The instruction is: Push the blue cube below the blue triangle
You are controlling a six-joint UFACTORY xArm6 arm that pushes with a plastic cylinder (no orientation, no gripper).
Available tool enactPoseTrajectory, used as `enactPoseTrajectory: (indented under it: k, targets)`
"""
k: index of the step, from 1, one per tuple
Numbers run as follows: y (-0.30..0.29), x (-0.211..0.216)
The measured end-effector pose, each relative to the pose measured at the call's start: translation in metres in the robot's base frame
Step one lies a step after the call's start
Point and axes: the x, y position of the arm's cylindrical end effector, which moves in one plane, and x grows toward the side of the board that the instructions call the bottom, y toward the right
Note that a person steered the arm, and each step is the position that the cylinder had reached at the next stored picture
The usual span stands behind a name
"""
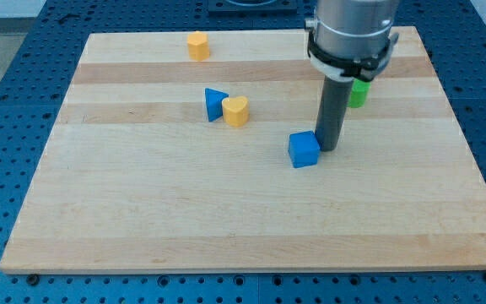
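Note:
The blue cube [304,149] lies near the middle of the wooden board [226,211], below and to the right of the blue triangle [215,104]. My tip [328,149] stands right against the cube's right side. The blue triangle sits up and to the left, touching a yellow heart-shaped block [236,111] on its right.
A yellow block [197,45] sits near the board's top edge at the left. A green block [359,93] shows partly behind my rod at the upper right; the other red and green blocks there are hidden by the arm.

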Motion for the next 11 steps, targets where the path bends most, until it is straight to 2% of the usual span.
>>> enactPoseTrajectory:
  k: [1, 2, 3, 6, 11]
  targets:
    - [0.000, 0.026]
    - [-0.010, 0.032]
    - [-0.013, 0.010]
    - [-0.045, 0.025]
    - [-0.082, -0.010]
